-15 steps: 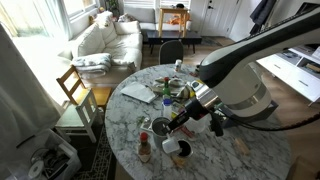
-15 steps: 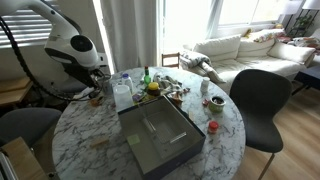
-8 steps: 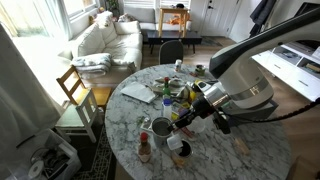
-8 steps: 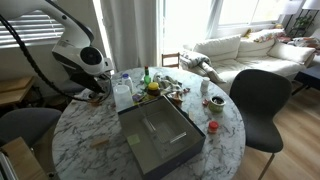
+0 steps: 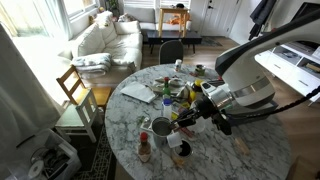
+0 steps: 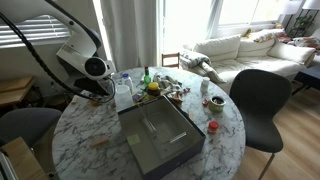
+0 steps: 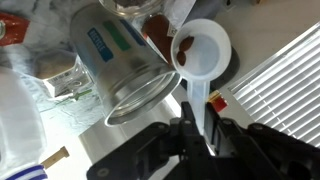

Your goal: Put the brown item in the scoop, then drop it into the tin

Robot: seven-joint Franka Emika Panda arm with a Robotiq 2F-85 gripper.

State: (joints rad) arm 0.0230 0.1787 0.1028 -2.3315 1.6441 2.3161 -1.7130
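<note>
Clamping small white plastic scoop point(image 7: 205, 50) by handle, gripper point(image 7: 200, 130) was shut; brown lump point(image 7: 187, 45) loaded; emptying into round silver metal tin point(image 7: 125, 65) just ahead was outstanding.

A round marble-topped table point(image 5: 258, 152) stands in a living room bright with daylight from tall windows point(image 6: 190, 20). Beyond it sits a white sofa point(image 5: 105, 40) piled with cushions. A light wooden chair point(image 5: 75, 90) stands beside the table, and a dark upholstered chair point(image 6: 258, 95) is drawn up close. The floor point(image 6: 295, 140) is pale wood. A light curtain point(image 6: 125, 35) hangs by the glass.
</note>
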